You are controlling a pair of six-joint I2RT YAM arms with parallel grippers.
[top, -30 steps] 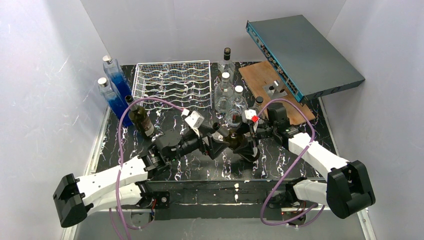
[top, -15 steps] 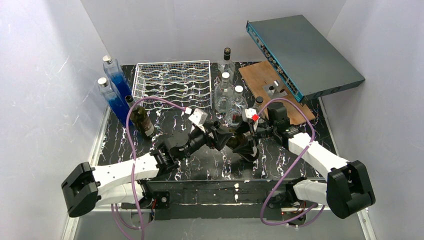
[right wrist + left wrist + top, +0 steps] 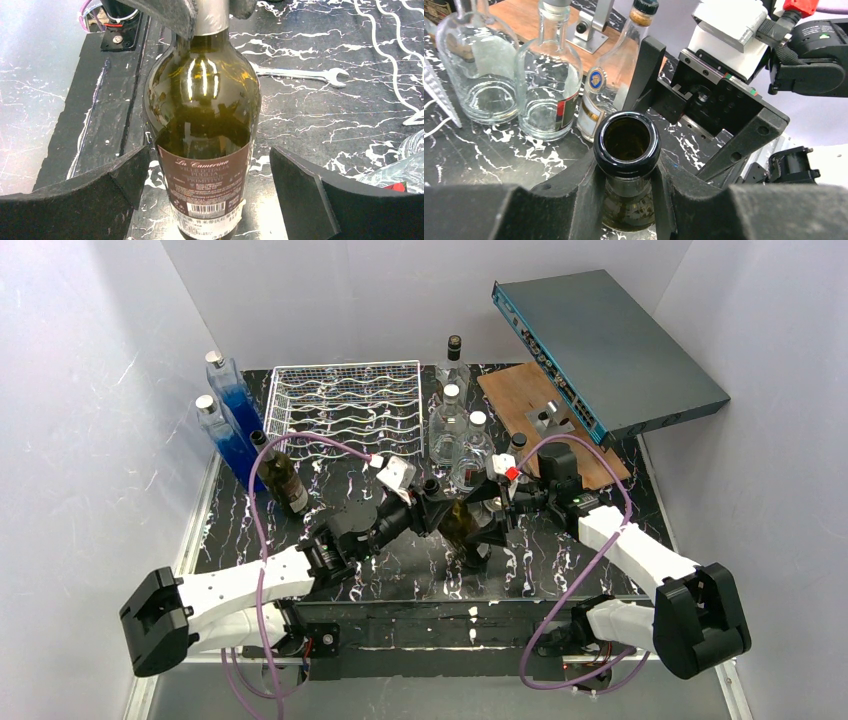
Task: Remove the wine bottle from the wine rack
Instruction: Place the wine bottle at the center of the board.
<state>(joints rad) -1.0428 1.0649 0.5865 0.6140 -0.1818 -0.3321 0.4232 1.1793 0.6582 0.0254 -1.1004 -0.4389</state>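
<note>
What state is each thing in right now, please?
wine rack: no bottles in it.
wine bottle: uncorked, tilted, off the rack.
left gripper: shut on the bottle's neck.
right gripper: open, fingers flanking the bottle's body.
clear bottles: upright.

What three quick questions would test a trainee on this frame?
1. True or false: the left gripper is closed on the neck of the wine bottle.
2. Pick one. The right gripper is: A, clamped on the bottle's label; B, open, with a finger on each side of the bottle's body and a gap on both sides; C, holding a clear bottle.
3. Short answer: which tool lies on the table beyond the bottle in the right wrist view?

Key: 1 true. 2 B. 3 a wrench.
</note>
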